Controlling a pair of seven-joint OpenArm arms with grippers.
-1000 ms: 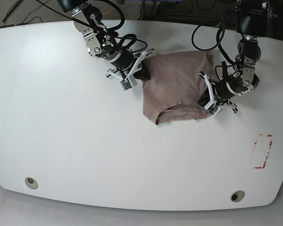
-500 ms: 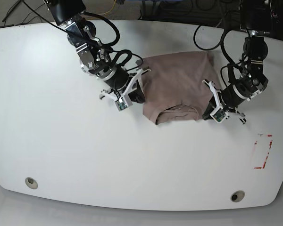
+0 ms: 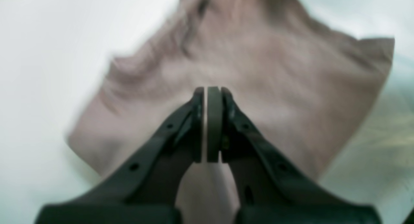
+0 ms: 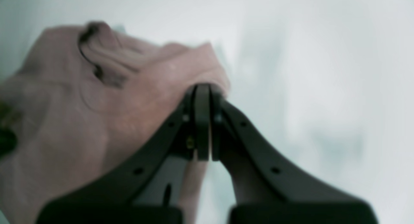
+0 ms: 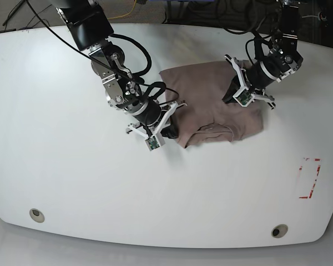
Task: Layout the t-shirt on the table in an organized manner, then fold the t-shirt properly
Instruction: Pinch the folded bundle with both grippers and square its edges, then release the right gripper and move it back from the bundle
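- You have one white table [image 5: 72, 183] with curved edges filling the base view; its top is smooth and glossy
- Beyond the far edge you see dark floor with tangled cables [image 5: 233, 16]
- Count two round grommet holes, one near left [image 5: 36, 214] and one near right [image 5: 278, 231]
- One red tape rectangle [image 5: 309, 177] sits near the right edge, well apart from the cloth
- There is one t-shirt [image 5: 211, 108], mauve-brown, bunched and partly folded on the far middle-right of the table, its collar toward the near side
- You have two arms over it, one on each side
- Your left gripper [image 3: 208, 123] hangs above the shirt's right part, jaws pressed together; whether any cloth is caught between them you cannot tell from the blurred wrist view
- Your right gripper [image 4: 202, 120] is at the shirt's near-left edge, jaws together, and cloth appears to run down between them
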